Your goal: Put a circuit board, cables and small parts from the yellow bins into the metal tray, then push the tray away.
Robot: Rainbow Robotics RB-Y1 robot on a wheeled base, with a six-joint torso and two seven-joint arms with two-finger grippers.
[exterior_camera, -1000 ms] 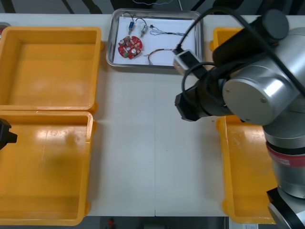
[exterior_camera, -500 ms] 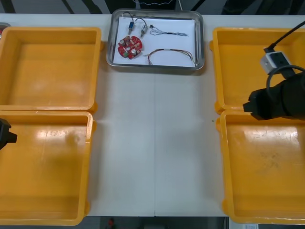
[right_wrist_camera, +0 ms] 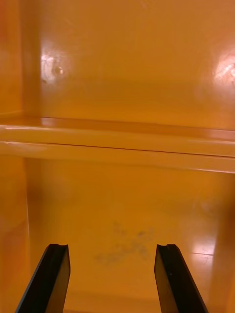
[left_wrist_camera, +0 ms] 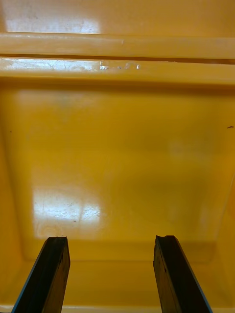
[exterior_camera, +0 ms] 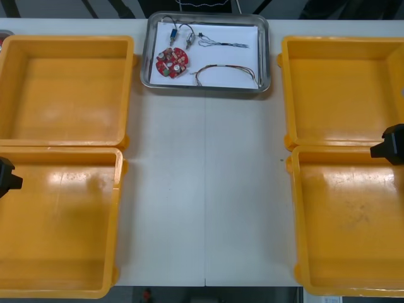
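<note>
Finds the right pincer point(right_wrist_camera: 113, 249), fingers apart, over the right-hand yellow plastic bins point(exterior_camera: 295, 214) and the left pincer point(left_wrist_camera: 111, 242), also apart, over the near left bin point(exterior_camera: 117, 214), both well apart from the round red circuit board point(exterior_camera: 172, 62) in the white-lined metal tray point(exterior_camera: 146, 63) at the far edge of the tabletop point(exterior_camera: 202, 189).

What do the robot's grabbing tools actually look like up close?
Each tool is a pair of flat black fingers, slim paddles with squared tips. The left tool, above a left yellow bin, shows a thin bluish edge along its fingers; the right tool, above a right yellow bin, looks plain black.
</note>
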